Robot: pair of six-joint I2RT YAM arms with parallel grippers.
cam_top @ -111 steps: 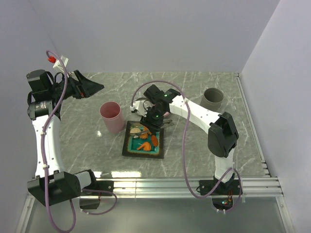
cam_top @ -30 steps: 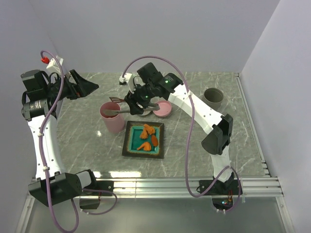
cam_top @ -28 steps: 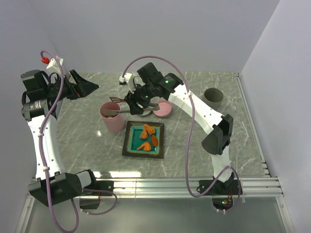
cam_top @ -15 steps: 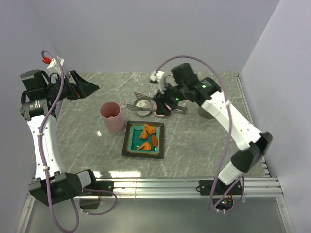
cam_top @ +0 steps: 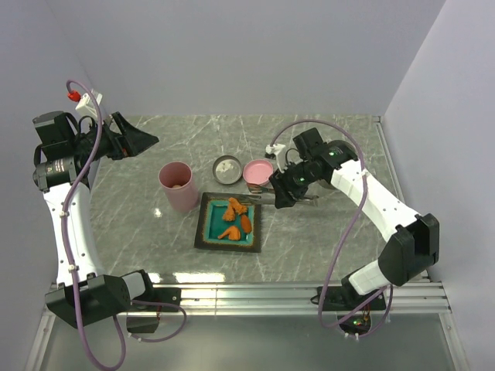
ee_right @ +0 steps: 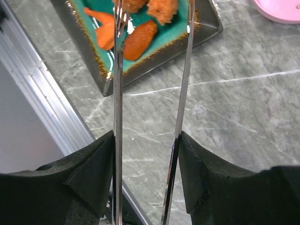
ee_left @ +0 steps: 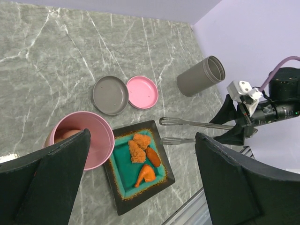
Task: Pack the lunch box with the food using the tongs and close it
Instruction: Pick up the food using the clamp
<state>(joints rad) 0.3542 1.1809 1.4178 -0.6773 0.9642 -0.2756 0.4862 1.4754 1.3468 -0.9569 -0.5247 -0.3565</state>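
Note:
The pink lunch box (cam_top: 176,185) stands open left of the plate, with a pale ball (ee_left: 68,136) inside it. Its pink lid (cam_top: 258,171) lies upside down behind the plate. Orange-brown fried food (cam_top: 234,216) lies on the teal plate (cam_top: 203,236). My right gripper (cam_top: 282,193) holds the silver tongs (cam_top: 259,198) just right of the plate. In the right wrist view the tongs (ee_right: 118,93) stand spread, their tips over the food (ee_right: 140,42). My left gripper (cam_top: 143,141) hangs open, raised at the far left, with nothing in it.
A grey round lid (cam_top: 227,168) lies beside the pink one. A grey cylinder (ee_left: 201,76) stands at the back right, mostly hidden behind my right arm in the top view. A metal rail (cam_top: 294,294) runs along the table's near edge.
My right arm has carried the tongs from over the lunch box rightward to the plate's right side. Its fingers hold the tongs about as wide as before. The left arm is still.

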